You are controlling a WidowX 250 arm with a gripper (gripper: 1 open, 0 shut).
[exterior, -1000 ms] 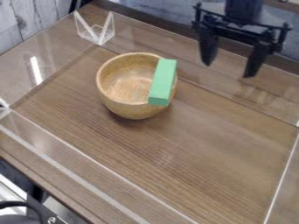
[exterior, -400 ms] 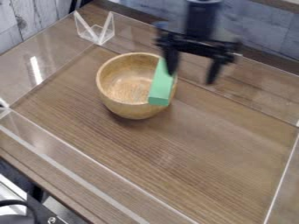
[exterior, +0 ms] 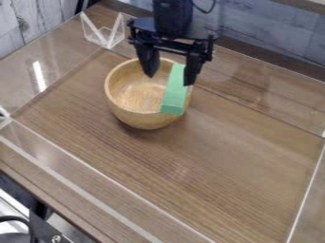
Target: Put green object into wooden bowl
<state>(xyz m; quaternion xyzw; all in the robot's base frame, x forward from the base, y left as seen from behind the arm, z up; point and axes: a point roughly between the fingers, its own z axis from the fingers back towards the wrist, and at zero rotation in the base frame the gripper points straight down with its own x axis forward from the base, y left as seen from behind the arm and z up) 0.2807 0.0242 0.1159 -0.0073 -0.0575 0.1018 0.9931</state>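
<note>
The claw (exterior: 173, 68) hangs with fingers spread wide above the green block (exterior: 177, 92), gripping nothing. The block rests on the right rim of the wooden bowl (exterior: 137, 95).

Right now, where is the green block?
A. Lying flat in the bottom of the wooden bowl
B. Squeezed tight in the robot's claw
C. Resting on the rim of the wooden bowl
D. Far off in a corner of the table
C: the green block rests on the right rim of the wooden bowl, while the gripper hangs open above it.
</note>
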